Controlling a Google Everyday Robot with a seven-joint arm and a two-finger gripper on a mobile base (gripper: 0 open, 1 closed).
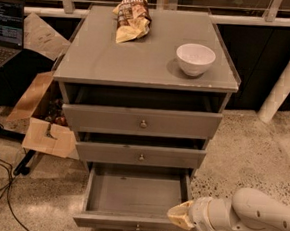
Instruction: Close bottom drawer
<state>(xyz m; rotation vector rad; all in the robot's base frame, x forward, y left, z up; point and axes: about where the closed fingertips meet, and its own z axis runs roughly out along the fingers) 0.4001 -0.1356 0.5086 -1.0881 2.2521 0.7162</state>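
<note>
Arm count: 1. The arm point(262, 217) projected from the lower right edge of the camera view and lay roughly level, pointing left. Its white, rounded forearm segment narrowed into a ringed wrist point(210, 216). The gripper point(178, 215) sat at the arm's left end, low in the view and right of centre. Its tan tip faced left and appeared slightly downturned.

Gripper point(179, 215) sits at front right corner of bottom drawer point(134, 194), covering that corner. Arm point(257, 219) runs off right edge. Bottom knob point(137, 228) tiny, barely a speck. Laptop point(6, 26) chopped by left edge, screen text unreadable.
</note>
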